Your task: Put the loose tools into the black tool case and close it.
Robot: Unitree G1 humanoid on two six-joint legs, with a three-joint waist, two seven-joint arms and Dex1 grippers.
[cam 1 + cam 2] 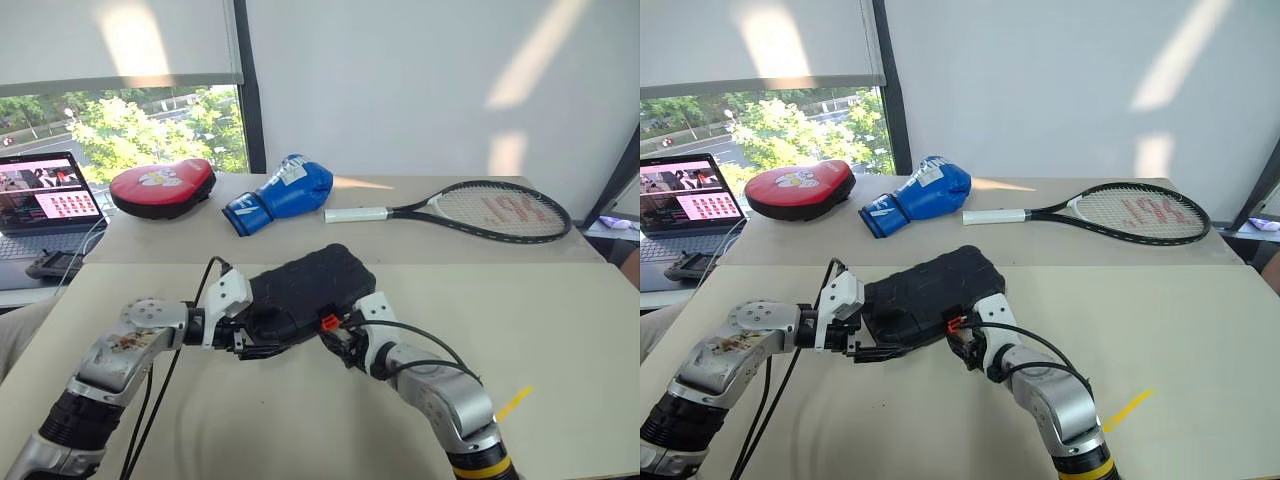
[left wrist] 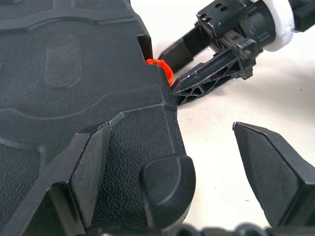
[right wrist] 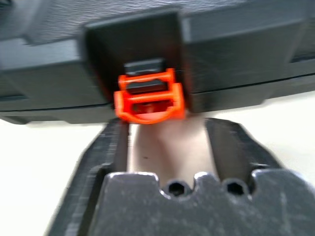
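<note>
Jaws first: on our left gripper (image 1: 262, 338) the two black fingers stand wide, one finger lying on the textured lid at the near left corner of the black tool case (image 1: 305, 285), the other hanging off past its edge over bare table, so we read this as bracing the case, not pinching it. The case itself lies flat and folded shut on the near table (image 1: 560, 330), roughly centred between our two arms, and no loose tools lie outside it, so we judge the packing done and the closing step in hand.

Moving right along the case's near edge, the small orange latch (image 3: 149, 96) sits in its recess, hanging over the seam between lid and base. From the right wrist view we cannot tell for sure whether it has snapped home.

Further right, our right gripper (image 3: 167, 142) sits just in front of that latch, fingers partly apart with nothing between them, tips close under the orange tab.

We think the next move calls for a firm press on the latch toward the case edge while the left fingers keep the lid from skating away. The tab is small, so alignment matters more than force.

On the far table lie a red pad (image 1: 162, 186), a blue boxing glove (image 1: 280, 193) and a tennis racket (image 1: 480, 210), none of them ours to handle.
</note>
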